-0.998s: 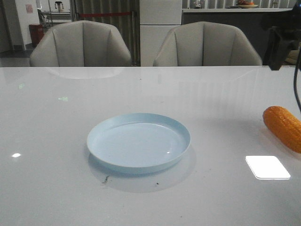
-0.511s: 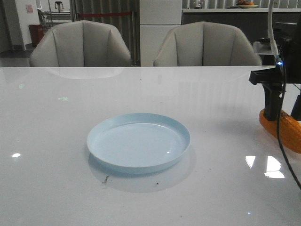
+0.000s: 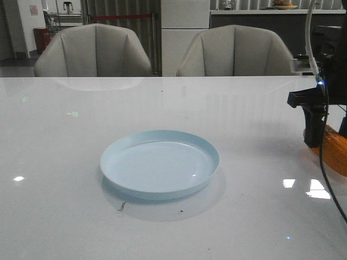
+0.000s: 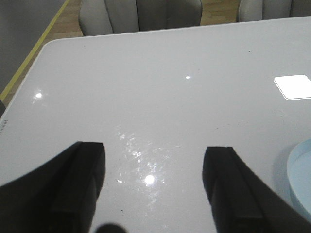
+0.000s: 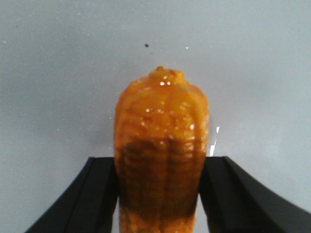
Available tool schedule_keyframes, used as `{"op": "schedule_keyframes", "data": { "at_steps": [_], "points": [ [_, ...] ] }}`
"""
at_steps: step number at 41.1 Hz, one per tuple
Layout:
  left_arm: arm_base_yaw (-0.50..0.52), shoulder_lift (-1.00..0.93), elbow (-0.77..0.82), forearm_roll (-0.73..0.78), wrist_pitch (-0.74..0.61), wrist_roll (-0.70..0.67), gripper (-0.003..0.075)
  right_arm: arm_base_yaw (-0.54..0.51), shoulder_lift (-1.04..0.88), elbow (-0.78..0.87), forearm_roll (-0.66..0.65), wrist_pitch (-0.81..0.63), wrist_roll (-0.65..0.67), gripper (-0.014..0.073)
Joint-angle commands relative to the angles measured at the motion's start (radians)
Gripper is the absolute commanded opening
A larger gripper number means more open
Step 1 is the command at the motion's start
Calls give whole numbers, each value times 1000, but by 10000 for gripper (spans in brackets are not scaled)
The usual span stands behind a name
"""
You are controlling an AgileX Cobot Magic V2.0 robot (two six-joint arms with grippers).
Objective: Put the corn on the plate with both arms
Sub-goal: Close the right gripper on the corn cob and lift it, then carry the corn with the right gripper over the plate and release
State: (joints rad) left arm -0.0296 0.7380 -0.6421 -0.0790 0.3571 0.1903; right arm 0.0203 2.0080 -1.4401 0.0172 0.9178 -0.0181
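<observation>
- Looks like an office lounge or showroom, not a home.
- Two grey upholstered armchairs [image 3: 93, 50] stand at the far edge of the glossy white table [image 3: 65, 162], well beyond the right end effector [image 3: 314, 138].
- Behind them: a white pillar [image 3: 185, 32], a dark counter [image 3: 260, 21], and ceiling lights mirrored on the table.

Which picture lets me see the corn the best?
The right wrist view: the corn fills the middle, kernels clear, between the right gripper's fingers. The front view shows only an orange piece at the table's right edge, partly behind the arm. The left wrist view shows no corn.
</observation>
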Motion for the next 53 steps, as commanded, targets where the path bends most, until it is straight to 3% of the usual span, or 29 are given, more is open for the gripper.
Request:
{"op": "schedule_keyframes", "data": {
  "at_steps": [1,6,9,16,19,33,44,49,53],
  "points": [
    [-7,-1,-30,-2,-86,-6,488,-5,-12,-21,-23,8,1,466],
    [-7,-1,-30,-2,-86,-6,488,-5,1,-21,-17,26,1,462],
    [-7,-1,-30,-2,-86,-6,488,-5,1,-21,-17,25,-1,400],
    [-7,-1,-30,-2,-86,-6,488,-5,0,-26,-17,8,-2,37],
    [-7,-1,-30,-2,-86,-6,488,-3,-2,-41,-5,24,-2,77],
    [-7,-1,-30,-2,-86,-6,488,98,-2,-348,63,272,-113,52],
    [-7,-1,-30,-2,-86,-6,488,253,0,-528,185,287,-116,64],
    [-7,-1,-30,-2,-86,-6,488,311,5,-526,222,302,-116,180],
    [-7,-1,-30,-2,-86,-6,488,356,16,-526,228,316,-102,370]
  ]
}}
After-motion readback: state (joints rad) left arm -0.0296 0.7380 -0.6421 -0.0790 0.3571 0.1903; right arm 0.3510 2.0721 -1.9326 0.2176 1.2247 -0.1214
